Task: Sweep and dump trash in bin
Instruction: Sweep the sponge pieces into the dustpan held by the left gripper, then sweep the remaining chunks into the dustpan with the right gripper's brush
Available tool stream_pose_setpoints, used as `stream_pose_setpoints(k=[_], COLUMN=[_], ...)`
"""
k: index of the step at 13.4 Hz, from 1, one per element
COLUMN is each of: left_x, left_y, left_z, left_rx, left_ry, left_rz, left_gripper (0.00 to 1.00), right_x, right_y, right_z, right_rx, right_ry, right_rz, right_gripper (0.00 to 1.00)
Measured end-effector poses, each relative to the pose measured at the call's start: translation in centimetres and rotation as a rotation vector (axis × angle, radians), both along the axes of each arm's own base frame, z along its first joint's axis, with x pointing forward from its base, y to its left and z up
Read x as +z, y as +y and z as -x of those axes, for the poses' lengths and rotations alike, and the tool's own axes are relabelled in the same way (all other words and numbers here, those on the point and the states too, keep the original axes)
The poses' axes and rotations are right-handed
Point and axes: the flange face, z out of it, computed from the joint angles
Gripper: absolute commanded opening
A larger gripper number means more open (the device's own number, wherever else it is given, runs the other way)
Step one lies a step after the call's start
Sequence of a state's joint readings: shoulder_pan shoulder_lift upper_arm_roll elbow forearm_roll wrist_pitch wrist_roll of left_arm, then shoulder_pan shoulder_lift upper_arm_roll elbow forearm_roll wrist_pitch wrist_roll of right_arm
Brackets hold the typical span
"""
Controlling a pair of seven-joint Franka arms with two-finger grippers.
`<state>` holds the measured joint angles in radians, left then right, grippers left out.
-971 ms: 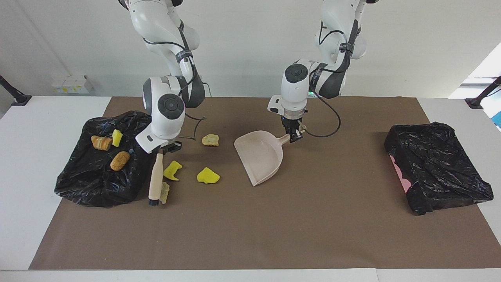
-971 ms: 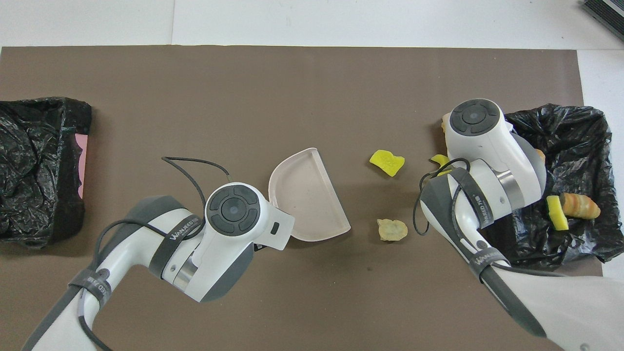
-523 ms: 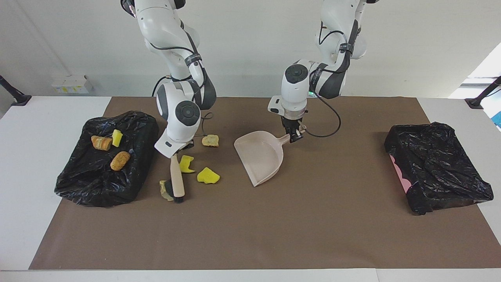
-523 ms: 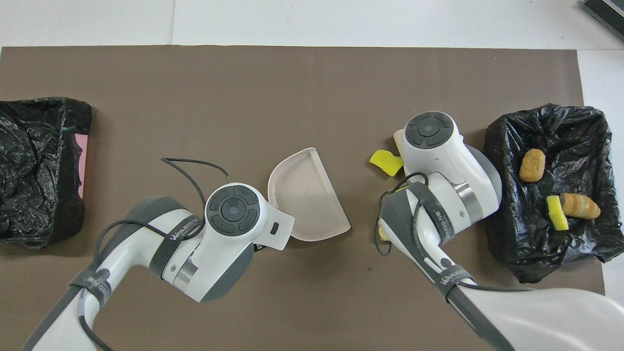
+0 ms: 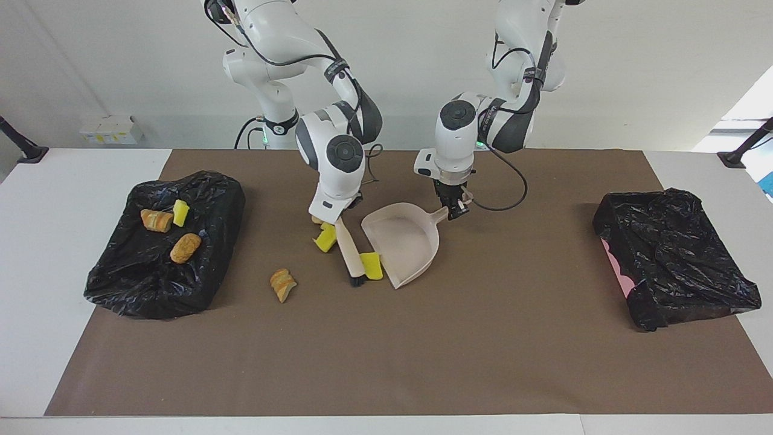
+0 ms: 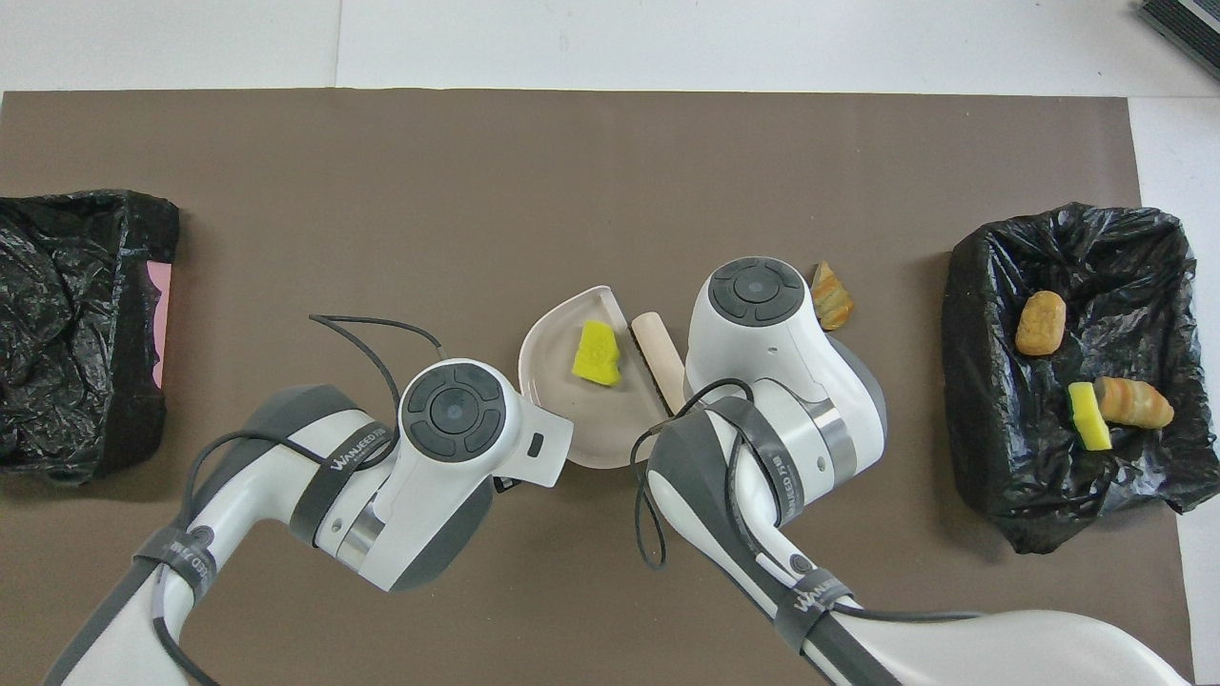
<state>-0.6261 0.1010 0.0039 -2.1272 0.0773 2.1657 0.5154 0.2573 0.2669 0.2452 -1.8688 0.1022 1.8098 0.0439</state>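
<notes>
The right gripper is closed on the top of a hand brush, whose pale handle slants down to black bristles resting on the brown mat that covers the desk, right at the open lip of the beige dustpan. The left gripper is clamped on the dustpan's short handle, holding the pan with its mouth turned toward the right arm's end of the desk. One yellow sponge chunk sits against the bristles at the pan's lip in the facing view; from overhead the yellow sponge chunk shows lying just inside the dustpan, beside the brush. A second yellow chunk lies on the mat touching the brush handle, on its side away from the pan. A striped tan bread-like chunk lies alone on the mat between the brush and the black-bagged tray at the right arm's end; overhead it shows as the bread chunk just past the right arm's wrist. In that tray rest three more pieces: a striped bread roll touching a small yellow block, and a brown nugget-like piece apart from them, farther from the robots. A black-lined bin with a strip of pink showing at its side stands at the left arm's end of the desk, well apart from the dustpan.
</notes>
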Motion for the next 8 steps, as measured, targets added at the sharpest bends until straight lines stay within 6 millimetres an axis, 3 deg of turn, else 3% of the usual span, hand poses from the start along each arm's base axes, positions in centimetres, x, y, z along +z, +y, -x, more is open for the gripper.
stream_pose_setpoints(k=[3,6,8], left_x=[0.1,0.1,0.1], left_y=[0.0,0.1,0.2], left_z=[0.0,0.0,-0.1], left_rx=[0.0,-0.027,-0.052], left_ry=[-0.001,0.0,0.003], left_rz=[0.001,0.002,0.002], left_gripper=[0.0,0.0,0.0], right_x=[3.5,6.3,6.3], right_y=[-1.4,-6.1,-9.2], right_z=[-0.5,-0.6,0.2], right_rx=[-0.024,-0.096,-0.187], right_ry=[-0.028,0.007,0.05], right_rz=[-0.047,-0.017,0.03], right_gripper=[0.0,0.0,0.0])
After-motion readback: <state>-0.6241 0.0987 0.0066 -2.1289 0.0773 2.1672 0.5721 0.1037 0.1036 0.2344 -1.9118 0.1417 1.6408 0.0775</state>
